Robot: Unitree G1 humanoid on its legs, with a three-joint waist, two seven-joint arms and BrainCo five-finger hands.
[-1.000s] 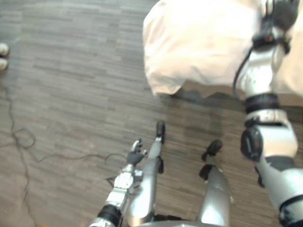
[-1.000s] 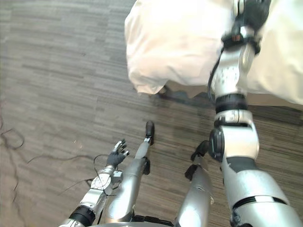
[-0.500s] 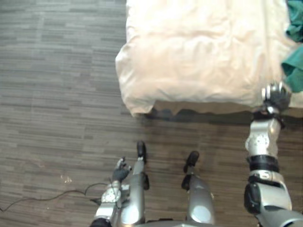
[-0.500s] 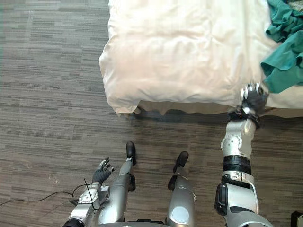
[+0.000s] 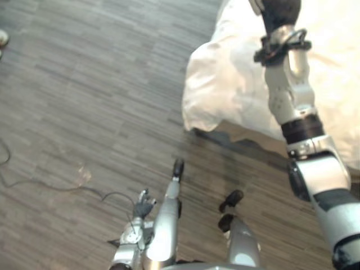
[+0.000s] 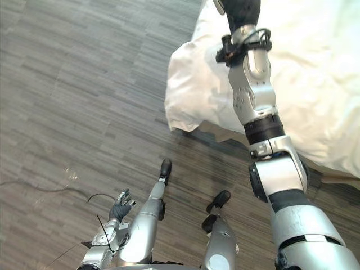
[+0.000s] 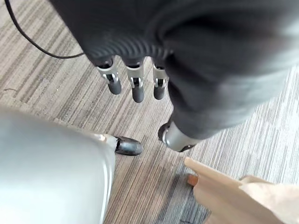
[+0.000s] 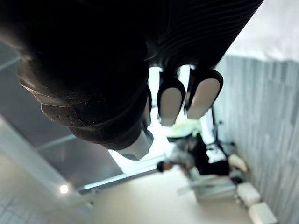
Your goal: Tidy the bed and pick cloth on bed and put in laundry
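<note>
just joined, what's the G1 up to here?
The robot stands on the grey floor at the corner of the bed, which is covered by a cream duvet. Its right arm is raised over that corner, and the right hand holds nothing, with closed fingers. The left hand hangs low beside the robot, its fingers straight and empty. Neither hand holds any cloth.

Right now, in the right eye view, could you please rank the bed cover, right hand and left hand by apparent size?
1. bed cover
2. right hand, nearer the camera and cut off at the edge, so its rank is unsure
3. left hand
</note>
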